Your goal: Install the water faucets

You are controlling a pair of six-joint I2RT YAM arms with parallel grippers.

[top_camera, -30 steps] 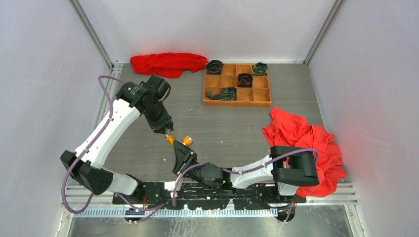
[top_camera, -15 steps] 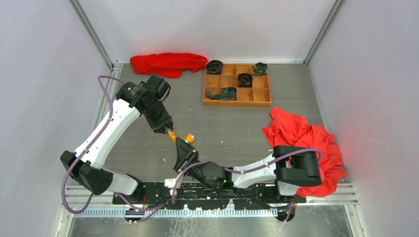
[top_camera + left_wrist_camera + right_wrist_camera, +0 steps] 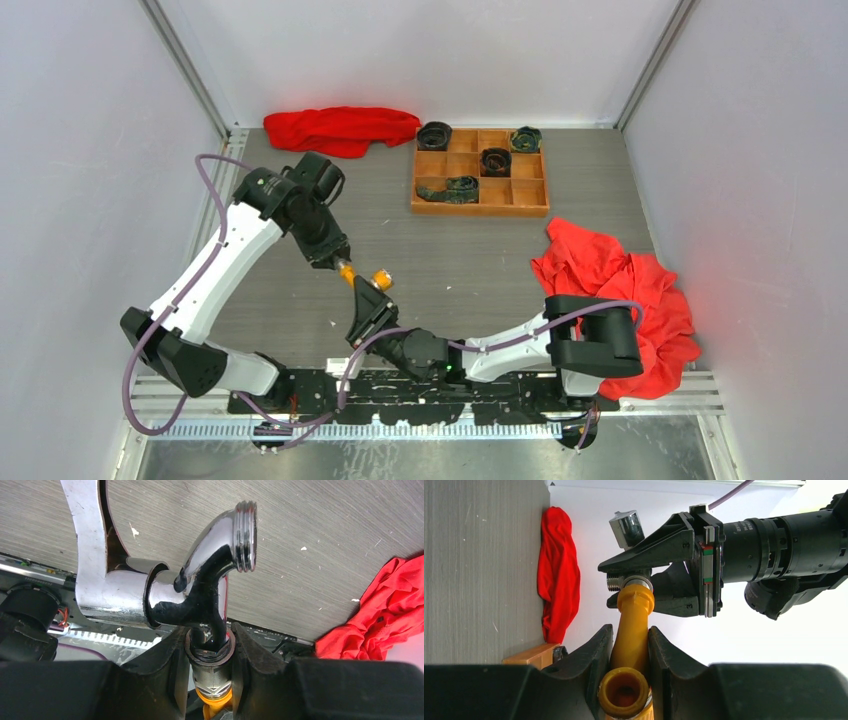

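A: Mating step, judged: silver faucet [image 3: 200, 585] set end-on to orange-yellow faucet [image 3: 633, 615], both held above the table [image 3: 480, 270], near middle. The left gripper [image 3: 209, 647] is clamped on the silver base nut, the right gripper [image 3: 630, 642] on the orange stem.
B: Axes to be lined up before turning; cross-threading is risked. Chrome is slick and curved, spout tip threaded. Orange body looks matte, hex-collared.

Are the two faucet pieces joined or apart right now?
Joined end to end: the silver faucet meets the tip of the orange faucet. Screwed tight? Cannot tell.
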